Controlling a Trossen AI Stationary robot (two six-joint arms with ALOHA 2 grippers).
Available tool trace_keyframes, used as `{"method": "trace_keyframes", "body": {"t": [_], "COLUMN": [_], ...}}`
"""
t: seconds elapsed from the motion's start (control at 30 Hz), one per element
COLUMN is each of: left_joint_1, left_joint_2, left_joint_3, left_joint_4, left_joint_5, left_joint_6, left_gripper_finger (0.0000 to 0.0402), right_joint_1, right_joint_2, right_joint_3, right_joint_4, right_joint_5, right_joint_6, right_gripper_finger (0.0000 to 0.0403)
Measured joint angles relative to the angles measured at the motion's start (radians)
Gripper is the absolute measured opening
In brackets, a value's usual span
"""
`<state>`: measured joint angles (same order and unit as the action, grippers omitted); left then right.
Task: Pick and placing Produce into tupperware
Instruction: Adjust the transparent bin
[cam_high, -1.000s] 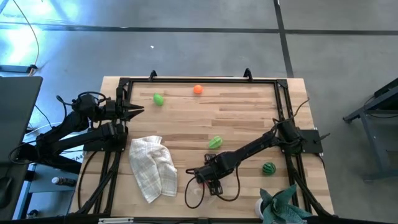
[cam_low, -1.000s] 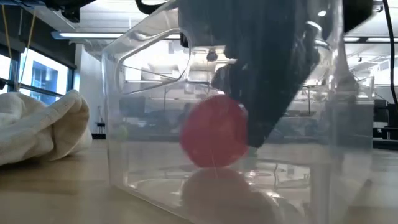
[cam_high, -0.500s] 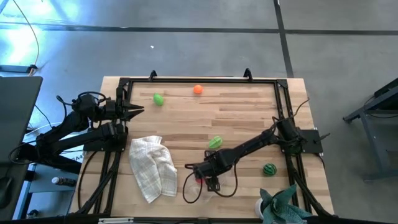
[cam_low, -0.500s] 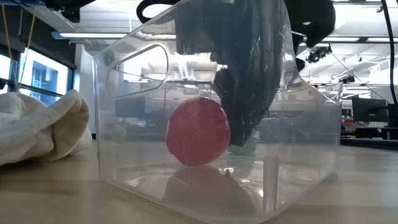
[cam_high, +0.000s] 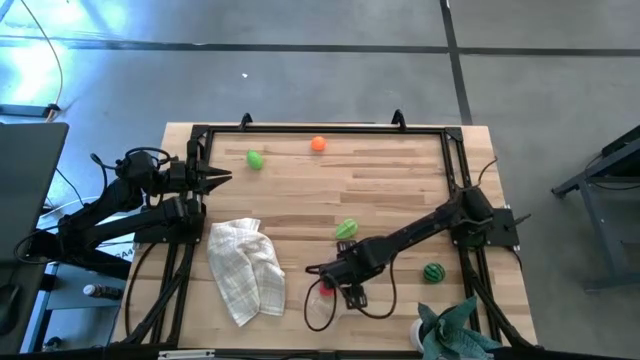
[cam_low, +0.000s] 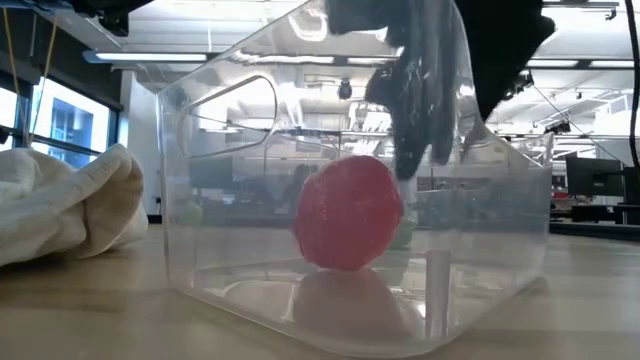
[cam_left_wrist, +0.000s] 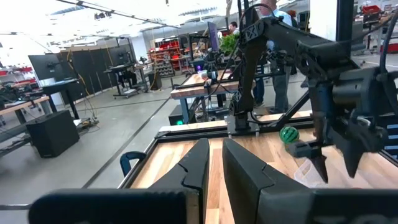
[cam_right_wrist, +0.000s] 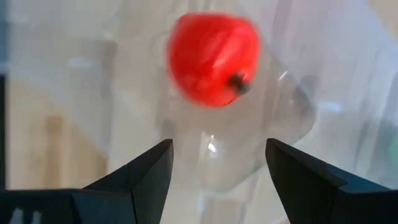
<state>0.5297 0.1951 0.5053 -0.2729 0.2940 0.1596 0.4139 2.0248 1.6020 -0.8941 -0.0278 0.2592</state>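
Partly hidden — red produce (cam_low: 348, 212) behind tupperware (cam_low: 250, 150) wall.

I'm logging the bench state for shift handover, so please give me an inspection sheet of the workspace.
Surface: wooden table, with a black frame round its edge.
Job's things: red produce lies inside the clear tupperware; orange produce and light-green produce lie at the far edge; leafy produce mid-table; round green produce near the right arm's base.
Clutter: white checked cloth beside the tupperware; teal spiky plant at the near right corner.
Grippers: right gripper open above the red produce; left gripper shut, parked at the table's left edge.
Cables: cables run along the left arm.
Surroundings: grey floor; workshop benches and a person stand beyond the table.
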Motion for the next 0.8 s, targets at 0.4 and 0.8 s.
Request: {"method": "trace_keyframes", "body": {"t": [0.4,0.8], "left_joint_1": [0.0,0.0], "left_joint_2": [0.0,0.0], "left_joint_3": [0.0,0.0], "left_joint_4": [0.0,0.0], "left_joint_5": [0.0,0.0], "left_joint_6": [0.0,0.0], "left_gripper_finger": [0.0037,0.0037], "right_joint_1": [0.079,0.13], "right_joint_2": [-0.02,-0.02], "right_joint_3": [0.0,0.0], "right_joint_4": [0.029,0.251], "right_joint_5": [-0.011,-0.097], "right_joint_6": [-0.103,-0.085], "right_gripper_finger": [0.0205,0.0169]}}
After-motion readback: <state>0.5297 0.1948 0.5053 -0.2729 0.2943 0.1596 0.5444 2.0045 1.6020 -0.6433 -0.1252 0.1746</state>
